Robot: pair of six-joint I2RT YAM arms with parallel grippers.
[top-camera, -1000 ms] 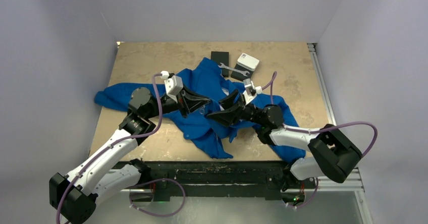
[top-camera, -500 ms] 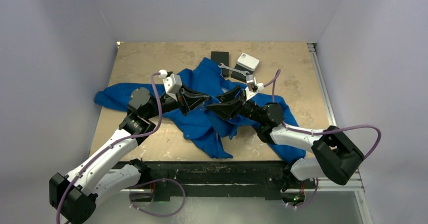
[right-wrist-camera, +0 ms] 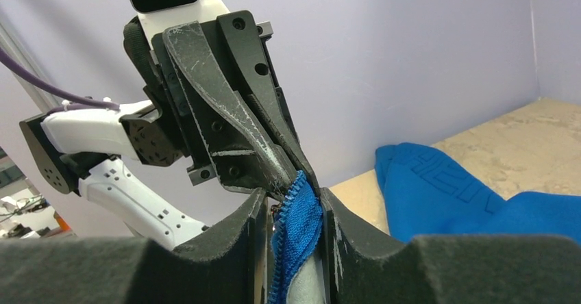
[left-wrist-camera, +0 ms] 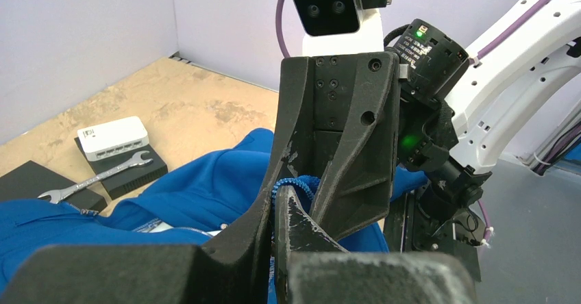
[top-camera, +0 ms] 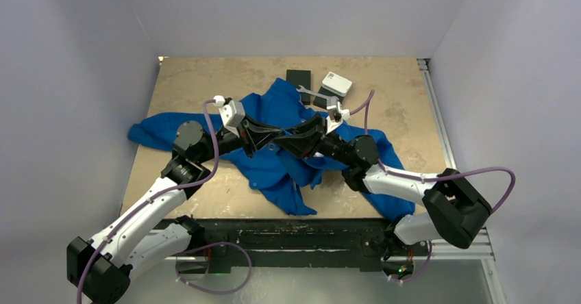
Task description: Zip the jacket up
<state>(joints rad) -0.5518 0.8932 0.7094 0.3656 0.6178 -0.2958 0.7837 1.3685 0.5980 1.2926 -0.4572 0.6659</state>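
The blue jacket (top-camera: 274, 174) lies crumpled across the middle of the table. My left gripper (top-camera: 279, 137) is shut on a lifted piece of its zipper edge (left-wrist-camera: 296, 183), with the blue teeth curling over the fingertips. My right gripper (top-camera: 292, 142) meets it nose to nose. In the right wrist view the right gripper (right-wrist-camera: 293, 211) stands narrowly open around that same edge (right-wrist-camera: 298, 215). The fabric and its grey lining rest against one pad, and a thin dark slit remains at the other. The left gripper (right-wrist-camera: 301, 174) pinches the edge just above.
At the back of the table a silver wrench (top-camera: 317, 96) lies across black blocks (top-camera: 299, 78), beside a white box (top-camera: 337, 83). One jacket sleeve (top-camera: 147, 129) reaches towards the table's left edge. More fabric hangs over the front edge (top-camera: 394, 208) by the right arm.
My right gripper has moved left and up to the left gripper's tips, and its jaws have narrowed around the zipper edge. The left gripper has stayed shut and almost still.
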